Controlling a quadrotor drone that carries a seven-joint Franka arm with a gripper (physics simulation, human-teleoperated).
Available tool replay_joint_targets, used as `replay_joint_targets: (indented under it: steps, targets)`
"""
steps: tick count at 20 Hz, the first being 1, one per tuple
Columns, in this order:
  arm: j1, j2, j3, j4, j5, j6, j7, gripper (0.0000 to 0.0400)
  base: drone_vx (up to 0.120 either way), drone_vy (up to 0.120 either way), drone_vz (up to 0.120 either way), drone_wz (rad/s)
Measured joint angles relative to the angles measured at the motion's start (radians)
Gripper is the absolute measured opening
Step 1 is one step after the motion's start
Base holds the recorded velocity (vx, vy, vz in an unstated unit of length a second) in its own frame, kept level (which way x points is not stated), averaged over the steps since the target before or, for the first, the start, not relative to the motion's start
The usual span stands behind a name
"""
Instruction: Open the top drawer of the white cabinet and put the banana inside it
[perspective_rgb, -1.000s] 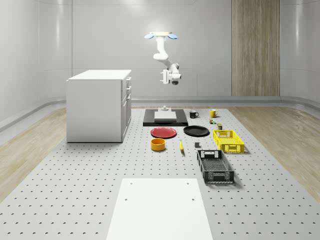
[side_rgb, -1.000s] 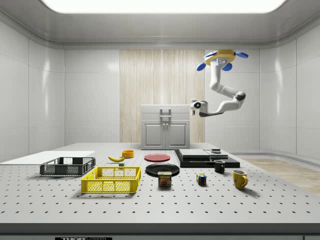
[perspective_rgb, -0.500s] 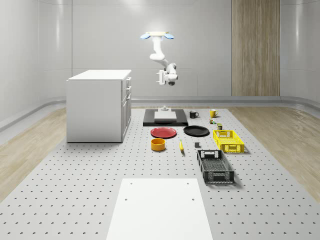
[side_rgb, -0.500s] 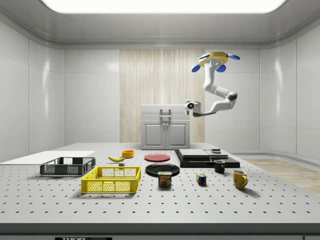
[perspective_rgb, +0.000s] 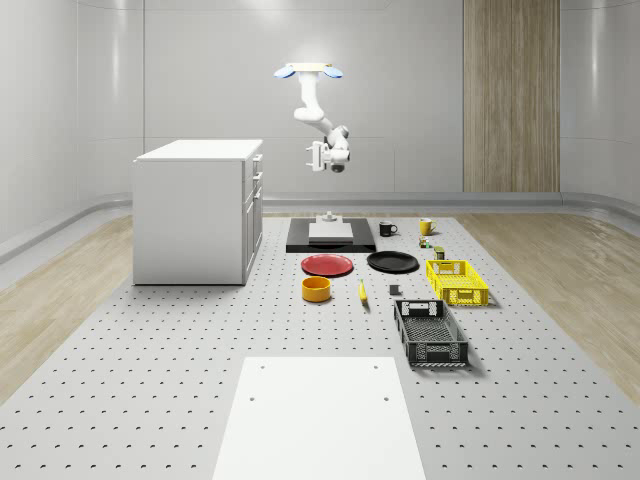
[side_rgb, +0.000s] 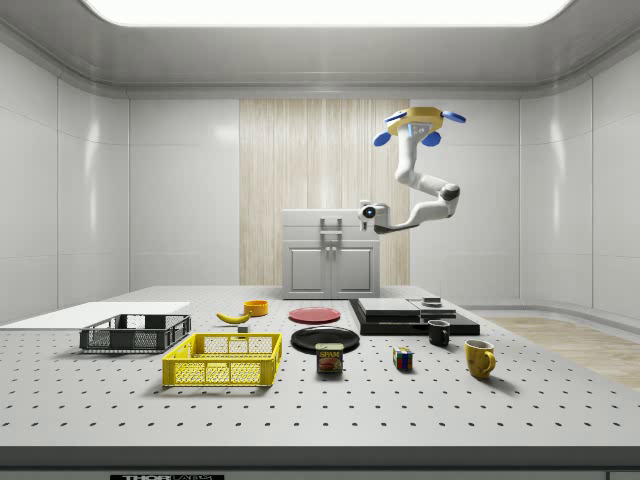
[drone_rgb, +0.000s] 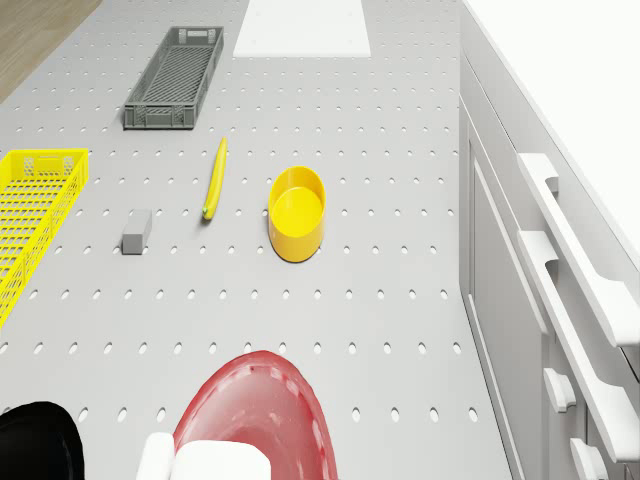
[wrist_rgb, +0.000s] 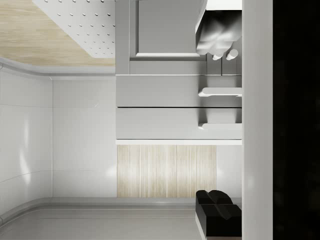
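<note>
The white cabinet (perspective_rgb: 195, 210) stands on the table's left in the whole-scene view, its drawers closed. Bar handles (drone_rgb: 575, 250) run along its front. The top drawer's handle (wrist_rgb: 220, 127) faces the wrist camera at some distance. The banana (perspective_rgb: 362, 292) lies on the table between the yellow bowl (perspective_rgb: 316, 288) and the dark crate (perspective_rgb: 430, 333); the same banana (drone_rgb: 214, 179) also lies below the drone camera. The drone (perspective_rgb: 308, 71) hovers high over the table, right of the cabinet. My gripper (perspective_rgb: 316, 156) hangs in the air level with the cabinet's upper part, pointing at its front, a gap away and holding nothing; the same gripper (side_rgb: 366, 212) sits beside the cabinet (side_rgb: 330, 255).
A red plate (perspective_rgb: 328, 265), a black plate (perspective_rgb: 392, 262) and a black platform (perspective_rgb: 331, 235) lie under and behind the arm. A yellow basket (perspective_rgb: 457, 281) and mugs (perspective_rgb: 426, 226) sit to the right. A white board (perspective_rgb: 318, 415) lies at the table's front.
The drone and arm have moved toward the cabinet, to the whole-scene view's left, bringing the gripper closer to the drawer fronts. The banana and other objects have not moved.
</note>
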Motion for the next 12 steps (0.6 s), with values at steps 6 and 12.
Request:
replay_joint_targets:
  steps: [6, 12]
  targets:
    - [0.01, -0.012, -0.003, -0.002, -0.01, 0.01, 0.008, 0.04, 0.12, -0.093, 0.0, 0.0]
    - [0.02, -0.023, -0.006, -0.003, -0.019, 0.019, 0.016, 0.04, 0.12, -0.06, 0.0, 0.0]
